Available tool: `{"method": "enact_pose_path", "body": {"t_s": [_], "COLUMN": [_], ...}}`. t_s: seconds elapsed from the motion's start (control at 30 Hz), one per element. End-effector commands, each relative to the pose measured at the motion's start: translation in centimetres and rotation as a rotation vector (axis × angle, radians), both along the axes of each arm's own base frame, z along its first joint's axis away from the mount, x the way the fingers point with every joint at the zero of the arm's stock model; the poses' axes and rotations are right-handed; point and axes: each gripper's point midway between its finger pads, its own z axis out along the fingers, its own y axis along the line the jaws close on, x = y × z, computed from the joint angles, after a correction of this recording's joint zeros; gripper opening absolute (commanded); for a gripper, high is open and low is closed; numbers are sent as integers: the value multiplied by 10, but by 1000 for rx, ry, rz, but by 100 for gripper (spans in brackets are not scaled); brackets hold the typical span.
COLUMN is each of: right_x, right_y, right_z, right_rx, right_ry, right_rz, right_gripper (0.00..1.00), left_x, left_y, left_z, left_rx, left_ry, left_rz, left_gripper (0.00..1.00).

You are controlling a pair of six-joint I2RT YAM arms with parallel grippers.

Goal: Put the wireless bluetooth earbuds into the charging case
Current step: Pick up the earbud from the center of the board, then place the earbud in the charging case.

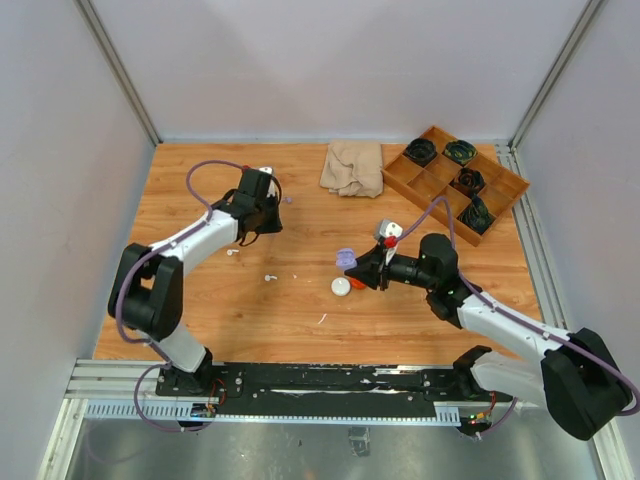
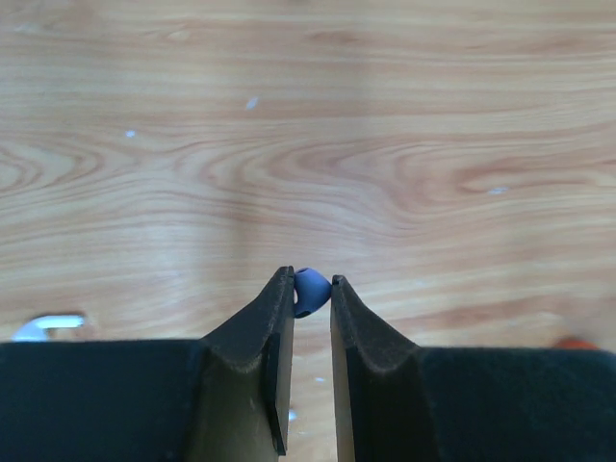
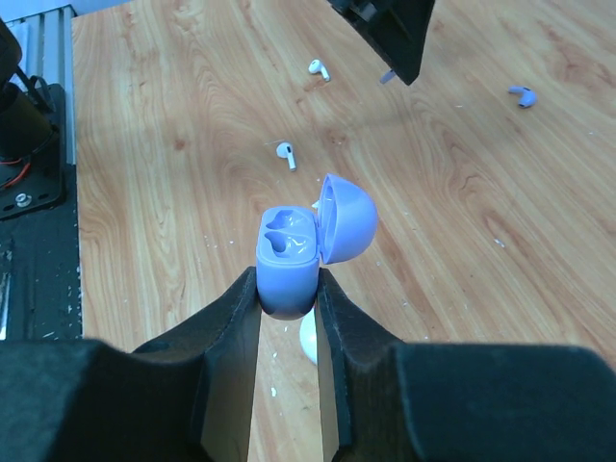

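Both wrist views, left gripper [image 2: 311, 280] pinching a purple earbud [image 2: 309, 293] at its fingertips, right gripper [image 3: 289, 281] clamped on the lid-open charging case [image 3: 288, 252], two white earbuds [image 3: 285, 153] ahead of it

Smooth satin wood-grain tabletop [image 1: 250, 320], smooth slightly glossy purple plastic charging case [image 3: 289, 260], pale purple earbud [image 2: 310, 294] of smooth plastic, glossy white plastic earbud [image 3: 285, 153], matt black left gripper [image 2: 312, 279], soft creased beige cloth [image 1: 352, 167], plain wooden tray [image 1: 432, 181], ribbed bare-metal rail [image 1: 115, 378].
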Motion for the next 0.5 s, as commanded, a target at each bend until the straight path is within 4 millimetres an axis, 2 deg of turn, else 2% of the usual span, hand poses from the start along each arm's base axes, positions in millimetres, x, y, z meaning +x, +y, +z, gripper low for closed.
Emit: {"method": "enact_pose_path", "body": {"t_s": [0.0, 0.13, 0.33, 0.47], "right_x": [5, 6, 6, 6], "right_y": [0, 0, -1, 1], "right_z": [11, 15, 32, 42], "right_rx": [29, 54, 90, 115], "right_ry": [-100, -168, -285, -359], "right_rz": [-28, -32, -29, -19], "right_gripper": [1, 1, 1, 1], "left_x": [0, -19, -47, -68], "left_y": [-43, -59, -74, -90], "left_z": [54, 81, 124, 155], "left_rx": [-213, -293, -416, -536], "left_ry": [-192, -271, -377, -436], "left_rz": [-29, -49, -78, -127], "left_gripper": [16, 15, 15, 15]}}
